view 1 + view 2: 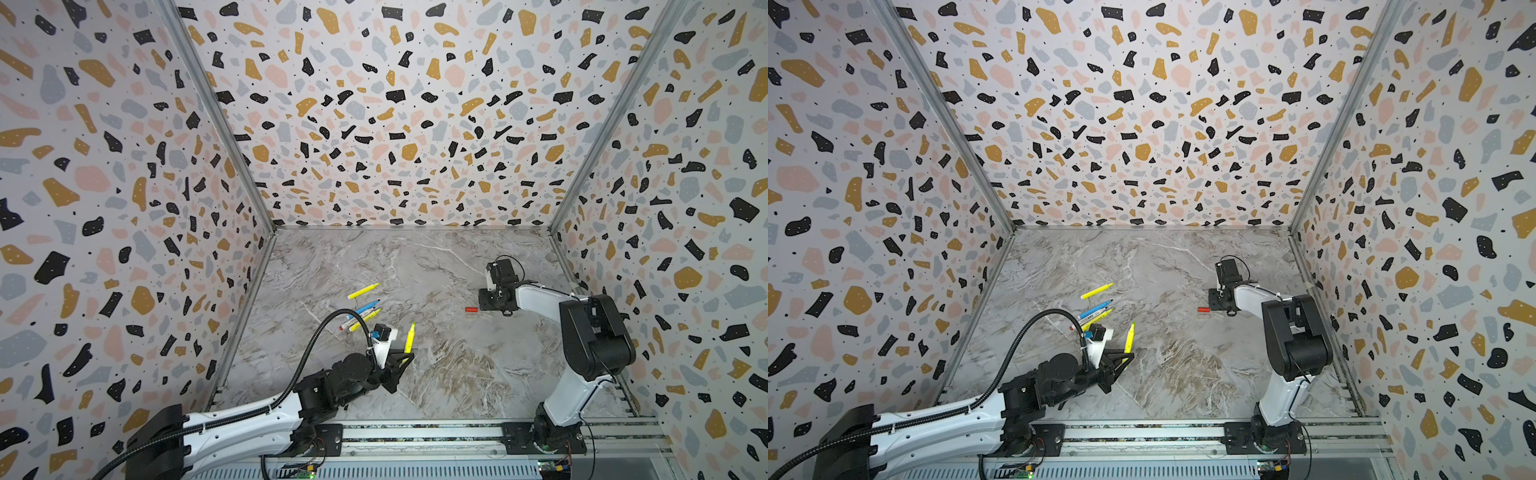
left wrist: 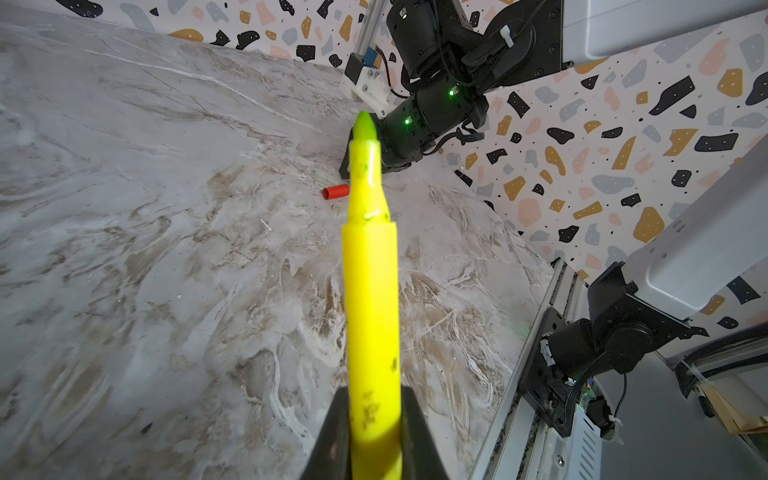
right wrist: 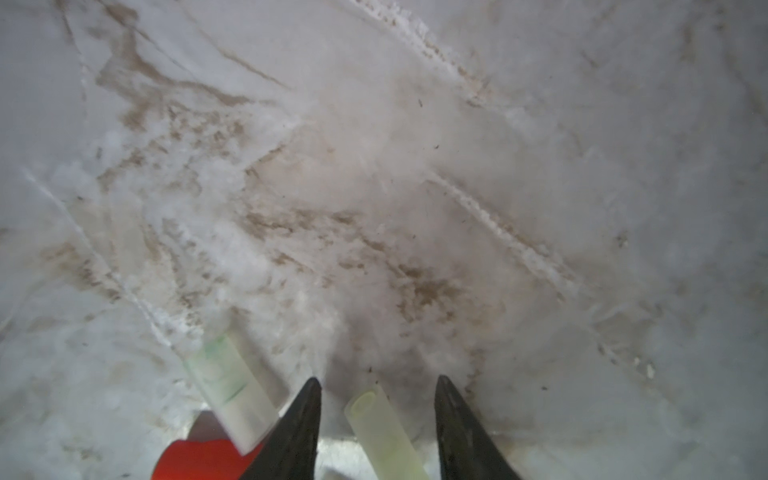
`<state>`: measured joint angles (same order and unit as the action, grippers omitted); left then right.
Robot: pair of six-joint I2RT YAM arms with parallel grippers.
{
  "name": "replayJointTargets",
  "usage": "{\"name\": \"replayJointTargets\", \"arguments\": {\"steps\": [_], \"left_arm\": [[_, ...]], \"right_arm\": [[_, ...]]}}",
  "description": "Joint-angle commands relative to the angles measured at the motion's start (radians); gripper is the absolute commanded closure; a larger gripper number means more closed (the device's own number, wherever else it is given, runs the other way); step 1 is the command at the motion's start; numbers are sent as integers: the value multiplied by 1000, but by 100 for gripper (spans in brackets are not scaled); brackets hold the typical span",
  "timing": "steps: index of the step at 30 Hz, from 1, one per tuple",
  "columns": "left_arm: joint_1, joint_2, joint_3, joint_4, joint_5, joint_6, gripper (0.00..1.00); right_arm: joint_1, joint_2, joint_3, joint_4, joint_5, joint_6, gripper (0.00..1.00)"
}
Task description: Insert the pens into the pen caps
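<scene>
Nearest us, the left gripper [image 2: 374, 419] had its fingers pinched on the back end of a yellow pen [image 2: 370, 282], whose tip stuck straight out past them towards the caps. Beyond those fingers, on the side away from the other arm, a blue pen [image 1: 365, 307], a second yellow pen [image 1: 368, 318] and a white pen with red ends [image 1: 347, 325] lay bunched on the marble table [image 1: 436, 374]. A third yellow pen [image 1: 363, 290] lay alone past them.

Farther over, the right gripper [image 3: 378, 386] stood low, fingers spread astride a pale yellow-green cap [image 3: 382, 432]. A gap showed on each side, and the cap's mouth faced out beyond the tips. A clear cap [image 3: 228, 386] lay just outside one finger, with a red cap [image 3: 195, 457] beside it.

We judged the closing risky. The round cap could roll or skew if one finger met it first, and that finger could shove the clear cap. A crooked grip would leave the pen tip missing the mouth.
</scene>
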<state>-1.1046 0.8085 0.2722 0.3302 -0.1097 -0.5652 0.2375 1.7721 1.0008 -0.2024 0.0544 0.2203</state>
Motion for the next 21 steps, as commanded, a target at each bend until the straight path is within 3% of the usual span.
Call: {"name": "replayJointTargets", "arguments": {"steps": [1, 21], "left_arm": [[3, -8, -12, 41, 1, 10, 100], [3, -33, -17, 15, -8, 5, 100]], "right_arm": [[-1, 6, 28, -41, 24, -13, 57], [16, -27, -37, -33, 65, 38, 72]]}}
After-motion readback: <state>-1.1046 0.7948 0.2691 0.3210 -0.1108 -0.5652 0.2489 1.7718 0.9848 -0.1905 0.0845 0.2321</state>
